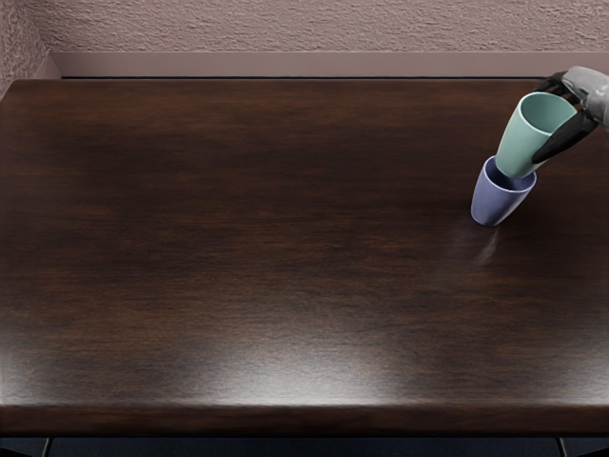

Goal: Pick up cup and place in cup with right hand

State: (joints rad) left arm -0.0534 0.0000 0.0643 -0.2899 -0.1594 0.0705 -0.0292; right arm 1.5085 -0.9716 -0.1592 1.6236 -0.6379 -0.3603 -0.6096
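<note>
Head view: at far right, the black-and-grey right hand (582, 91) pinches a smooth, tapered mint-green cup (521, 143), base at the mouth of a smooth periwinkle-blue cup (498, 199). Best align both axes, lower slowly, release once seated.

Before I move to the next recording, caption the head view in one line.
Right hand holding a green cup, its base at the mouth of a purple cup on a dark table.

Passage over table (238, 209) at left and middle, blue cup (493, 203), green cup (519, 145), right hand (541, 123) obstructing far right, wall (304, 24) beyond
</note>
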